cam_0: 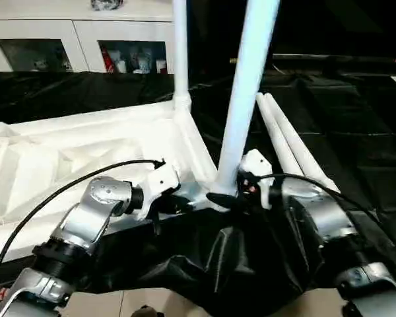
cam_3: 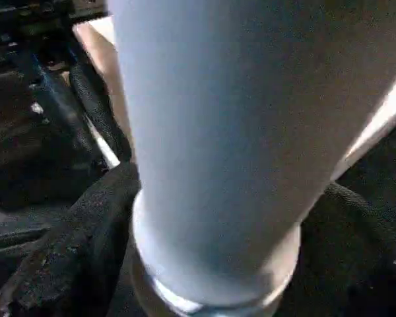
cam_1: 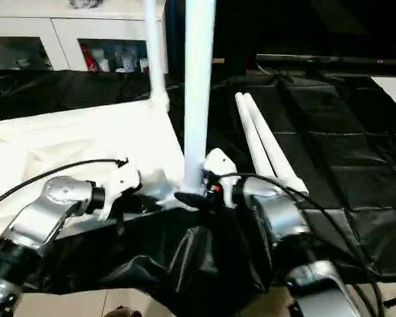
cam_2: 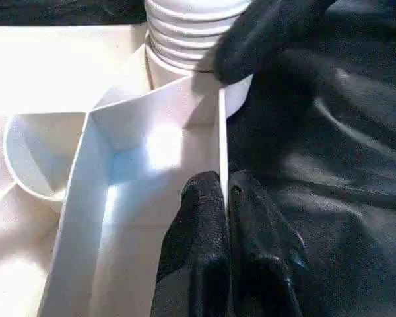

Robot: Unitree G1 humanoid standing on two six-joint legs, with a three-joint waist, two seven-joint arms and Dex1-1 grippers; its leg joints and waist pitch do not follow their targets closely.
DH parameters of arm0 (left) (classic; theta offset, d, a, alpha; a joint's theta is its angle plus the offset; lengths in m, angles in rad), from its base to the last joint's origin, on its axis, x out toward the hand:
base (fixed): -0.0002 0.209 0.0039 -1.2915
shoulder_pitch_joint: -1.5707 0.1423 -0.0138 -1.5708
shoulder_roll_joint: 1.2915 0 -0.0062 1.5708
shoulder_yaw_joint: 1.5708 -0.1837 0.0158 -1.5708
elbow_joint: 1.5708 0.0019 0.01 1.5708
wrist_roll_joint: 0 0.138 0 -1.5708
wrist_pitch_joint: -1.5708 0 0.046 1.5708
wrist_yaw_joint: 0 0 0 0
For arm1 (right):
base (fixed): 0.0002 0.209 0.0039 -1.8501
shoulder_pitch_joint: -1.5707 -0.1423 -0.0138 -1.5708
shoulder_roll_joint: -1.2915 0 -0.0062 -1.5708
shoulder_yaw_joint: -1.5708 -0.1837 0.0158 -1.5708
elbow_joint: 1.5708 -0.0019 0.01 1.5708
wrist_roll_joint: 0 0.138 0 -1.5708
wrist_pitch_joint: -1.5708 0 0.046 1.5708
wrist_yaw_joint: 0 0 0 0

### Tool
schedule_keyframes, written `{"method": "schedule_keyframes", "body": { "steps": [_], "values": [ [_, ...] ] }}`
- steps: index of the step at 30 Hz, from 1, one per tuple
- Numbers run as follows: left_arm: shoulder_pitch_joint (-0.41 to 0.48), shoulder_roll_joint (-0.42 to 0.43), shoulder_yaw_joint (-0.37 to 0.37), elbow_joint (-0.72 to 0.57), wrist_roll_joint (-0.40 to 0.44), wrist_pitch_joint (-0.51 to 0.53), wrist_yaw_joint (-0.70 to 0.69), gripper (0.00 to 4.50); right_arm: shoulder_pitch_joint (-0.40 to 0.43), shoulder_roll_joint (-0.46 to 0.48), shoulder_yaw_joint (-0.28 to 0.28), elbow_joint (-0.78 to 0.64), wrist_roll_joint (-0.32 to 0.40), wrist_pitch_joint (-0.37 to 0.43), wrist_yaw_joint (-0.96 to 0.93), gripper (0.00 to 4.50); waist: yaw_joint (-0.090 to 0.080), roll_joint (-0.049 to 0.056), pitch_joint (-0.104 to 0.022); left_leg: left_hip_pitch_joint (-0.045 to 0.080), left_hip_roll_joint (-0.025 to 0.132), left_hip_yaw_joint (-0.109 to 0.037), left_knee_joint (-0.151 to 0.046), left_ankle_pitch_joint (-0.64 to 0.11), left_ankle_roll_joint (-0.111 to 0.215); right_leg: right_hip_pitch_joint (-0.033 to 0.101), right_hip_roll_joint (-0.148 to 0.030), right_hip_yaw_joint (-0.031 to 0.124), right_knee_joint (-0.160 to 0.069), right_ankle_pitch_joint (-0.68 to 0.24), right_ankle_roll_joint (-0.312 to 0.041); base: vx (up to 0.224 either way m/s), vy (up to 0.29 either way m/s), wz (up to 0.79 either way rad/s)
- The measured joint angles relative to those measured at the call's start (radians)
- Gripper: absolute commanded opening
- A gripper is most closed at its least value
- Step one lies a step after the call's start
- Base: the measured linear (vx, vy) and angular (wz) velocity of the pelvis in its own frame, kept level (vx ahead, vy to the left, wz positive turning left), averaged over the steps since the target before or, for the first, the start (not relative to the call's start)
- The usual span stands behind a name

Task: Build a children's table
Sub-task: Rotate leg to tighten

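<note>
Cross-threading is my worry: left gripper point(cam_2: 226, 198) pinches the upturned tabletop point(cam_0: 66, 152) rim at six o'clock, right gripper point(cam_0: 232, 198) spread around the near-corner leg point(cam_0: 247, 92), which could tilt if released half-screwed.

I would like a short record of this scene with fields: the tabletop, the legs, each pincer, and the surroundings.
tabletop: white tabletop lying underside up on black sheet
legs fitted: far leg and near leg stand in corner sockets
legs loose: two spare legs lie side by side on the sheet
left pincer: shut on the tabletop's edge wall near the near leg
right pincer: at the near leg's base, fingers either side of it
background: white cabinet with glass doors
</note>
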Motion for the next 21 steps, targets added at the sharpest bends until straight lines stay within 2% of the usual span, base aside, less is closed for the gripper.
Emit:
{"method": "schedule_keyframes", "body": {
  "steps": [4, 5, 13, 15, 21],
  "values": [
    [0.009, 0.008, -0.004, -0.018, -0.005, 0.0, -0.02, 0.0, 0.004, -0.01, 0.004, -0.017, 0.006, 0.01, 0.03, 3.91, 0.001, 0.0, 0.0, 0.0, 0.0, 0.0, 0.0, 0.0, 0.0, 0.0, 0.0, 0.0, 0.0, 0.0, 0.0, 0.0, 0.0, 0.0],
    [0.011, 0.01, -0.006, -0.022, -0.005, 0.001, -0.02, 0.0, 0.005, -0.012, 0.009, -0.021, 0.006, 0.01, 0.031, 3.64, 0.001, 0.0, 0.0, 0.0, 0.0, 0.0, 0.0, 0.0, 0.0, 0.0, 0.0, 0.0, 0.0, 0.0, 0.0, 0.0, 0.0, 0.0],
    [0.012, 0.015, -0.007, -0.023, -0.005, 0.005, -0.019, 0.0, 0.015, -0.005, 0.02, -0.031, 0.005, 0.009, 0.035, 3.14, -0.002, 0.0, 0.0, 0.0, 0.0, 0.0, 0.001, 0.0, 0.0, 0.0, 0.0, 0.0, 0.001, 0.0, 0.0, 0.0, 0.0, 0.0],
    [0.012, 0.014, -0.007, -0.023, -0.004, 0.006, -0.015, 0.0, 0.017, -0.002, 0.019, -0.031, 0.005, 0.011, 0.027, 2.84, -0.003, 0.0, 0.0, 0.0, 0.0, 0.0, 0.001, 0.0, 0.0, 0.0, 0.0, 0.0, 0.001, 0.0, 0.0, 0.0, 0.0, 0.0],
    [-0.023, -0.048, 0.007, 0.034, 0.005, 0.038, 0.087, 0.0, 0.016, 0.084, -0.04, 0.014, 0.0, 0.026, -0.151, 2.72, -0.006, 0.0, 0.0, 0.002, 0.0, 0.0, 0.002, 0.0, 0.0, 0.0, 0.0, 0.0, 0.003, 0.0, -0.001, 0.0, 0.0, 0.0]
  ]
}}
